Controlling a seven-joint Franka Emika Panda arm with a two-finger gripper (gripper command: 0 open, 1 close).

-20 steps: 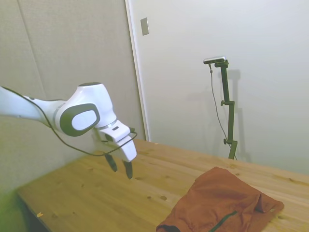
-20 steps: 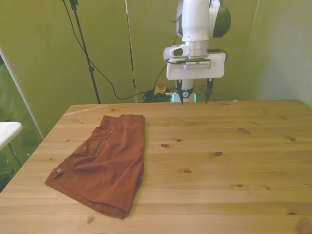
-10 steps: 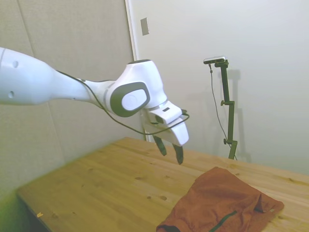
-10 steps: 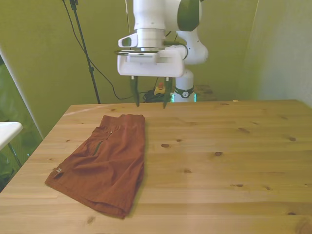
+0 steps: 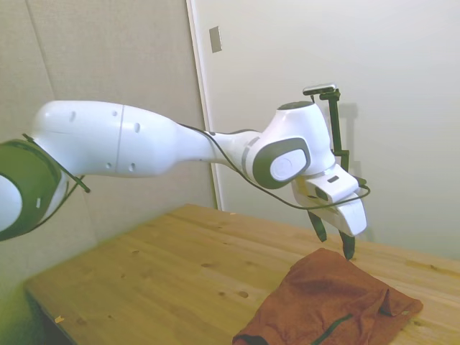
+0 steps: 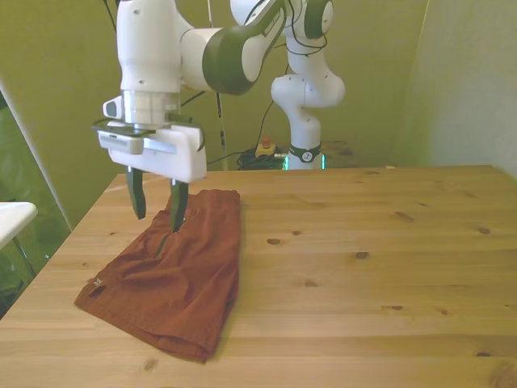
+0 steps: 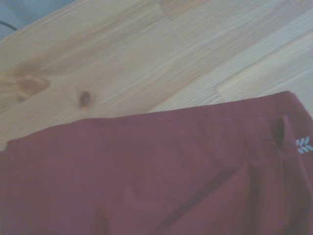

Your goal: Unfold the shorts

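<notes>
The shorts [image 6: 174,275] lie folded on the wooden table toward the front view's left, rust-orange with a dark drawstring [image 5: 332,327] and a small pale tag [image 6: 98,283]. In the side view the shorts [image 5: 330,302] fill the lower right. My gripper [image 6: 155,212] hangs open just above the shorts' waistband side, its dark fingers [image 6: 178,204] pointing down, nothing between them. In the side view the gripper [image 5: 333,241] hovers over the garment's far edge. The wrist view shows the shorts [image 7: 161,171] close up, with the pale tag [image 7: 304,144] and bare table beside them.
The wooden table [image 6: 363,267] stretches wide toward the front view's right of the shorts. A white surface [image 6: 12,217] stands off the table at the front view's left edge. Cables [image 6: 166,121] hang behind the table's far edge.
The arm has swung across from the table's far edge toward the front view's left and out over the shorts. The gripper stayed open. The shorts have not moved.
</notes>
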